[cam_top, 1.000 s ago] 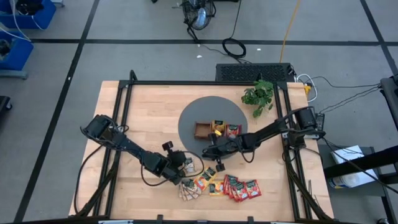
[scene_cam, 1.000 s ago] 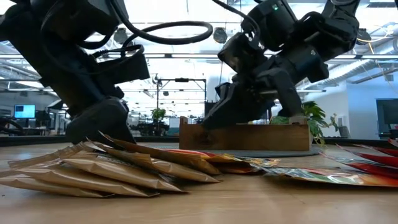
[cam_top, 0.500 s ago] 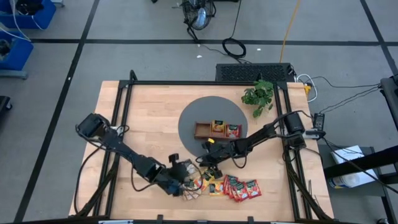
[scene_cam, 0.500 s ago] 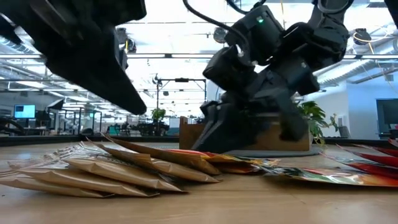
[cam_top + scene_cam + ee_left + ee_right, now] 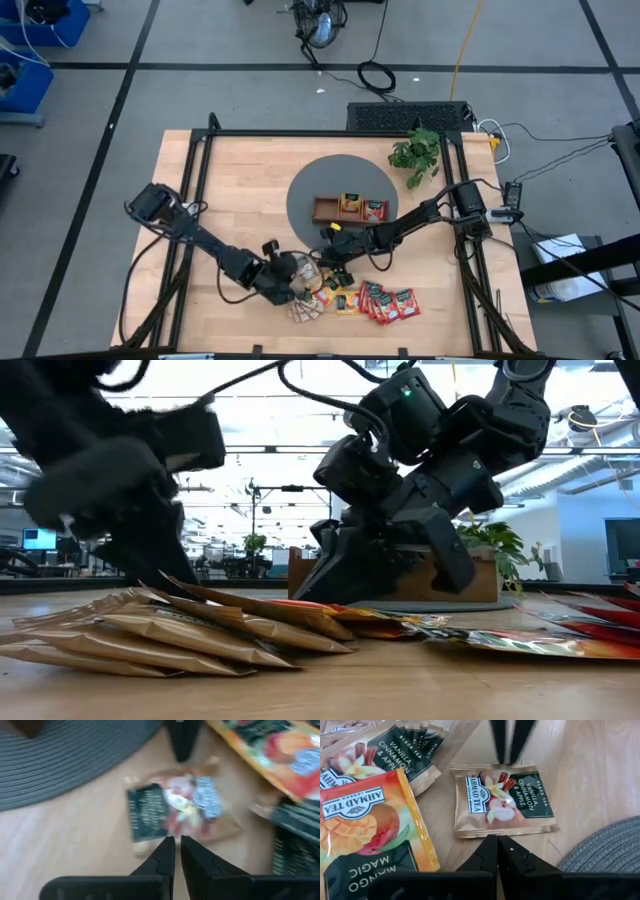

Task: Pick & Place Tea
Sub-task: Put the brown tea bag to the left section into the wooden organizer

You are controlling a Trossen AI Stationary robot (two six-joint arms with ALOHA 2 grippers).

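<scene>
One green-and-tan tea sachet (image 5: 502,802) (image 5: 175,812) lies flat on the wood, apart from the pile of red, orange and tan sachets (image 5: 365,300) near the front edge. My left gripper (image 5: 175,840) (image 5: 300,272) points down at one long edge of this sachet, its fingers shut to a thin slit. My right gripper (image 5: 498,839) (image 5: 331,270) is shut and stands at the opposite long edge, facing the left one. The wooden tray (image 5: 325,208) on the grey mat (image 5: 300,190) holds an orange and a red sachet. My left gripper has its fingertips (image 5: 505,760) right at the lone sachet's edge, slanting down from the table's left; whether they touch it I cannot tell. My right gripper has its shut fingertips (image 5: 182,755) just off the opposite edge, slanting down from the right; touch cannot be told either.
Tan sachets (image 5: 180,630) fan out on the wood by the left gripper, with orange ones (image 5: 365,835) beside them and red ones (image 5: 590,630) farther right. A leafy plant (image 5: 415,152) stands at the back right. A black frame (image 5: 200,200) borders the table.
My right gripper has come from beside the tray toward the near edge and down to the table, stopping at the lone sachet. My left gripper swung toward the near edge over the pile, then back toward the far side, turning as it went. The sachets lie as before.
</scene>
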